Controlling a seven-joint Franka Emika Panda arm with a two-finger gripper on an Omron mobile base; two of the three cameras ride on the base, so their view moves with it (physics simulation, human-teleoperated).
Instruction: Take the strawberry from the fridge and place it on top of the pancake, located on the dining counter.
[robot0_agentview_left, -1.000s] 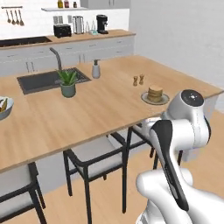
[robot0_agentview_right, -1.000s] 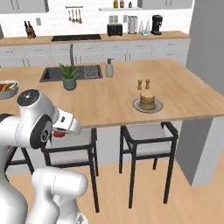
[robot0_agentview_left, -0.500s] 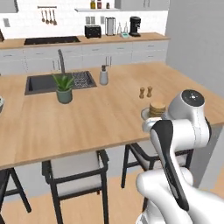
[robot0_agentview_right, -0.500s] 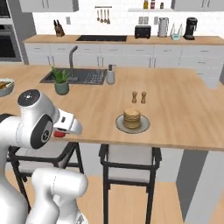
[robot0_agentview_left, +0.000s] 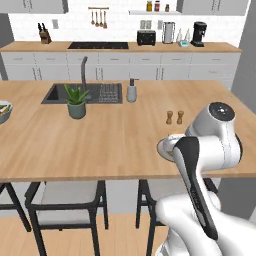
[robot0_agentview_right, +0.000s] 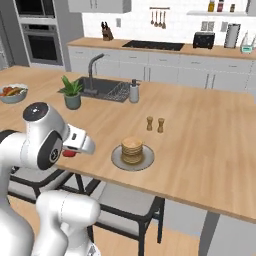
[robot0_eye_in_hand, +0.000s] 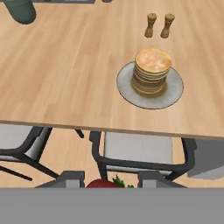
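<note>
The dining counter (robot0_agentview_right: 210, 150) is a big table with a light wood top. The pancake (robot0_agentview_right: 132, 150) stack sits on a round grey plate (robot0_agentview_right: 118, 159) near the front edge of the counter. Just behind the plate stand two small brown shakers (robot0_agentview_right: 154, 124). Farther back from the plate, the counter has a dark sink (robot0_agentview_left: 82, 93) with a tall faucet (robot0_agentview_right: 95, 64), a soap bottle (robot0_agentview_right: 134, 92) and a green plant (robot0_agentview_right: 71, 91) in a pot. A bowl of food (robot0_agentview_right: 12, 93) sits far to the left of the plate. Dark-legged stools (robot0_eye_in_hand: 140, 153) stand under the counter's front edge, below the plate. Behind the counter is a white wall counter with a toaster (robot0_agentview_left: 146, 37) and a coffee maker (robot0_agentview_left: 199, 34).

The gripper (robot0_eye_in_hand: 109, 180) is clamped on the strawberry (robot0_eye_in_hand: 105, 183), and it hangs in front of the counter, off the edge, well apart from the plate.

Since a second ago the whole picture has slid sideways, so the camera has moved. The pancake plate now looks nearer to the arm.
</note>
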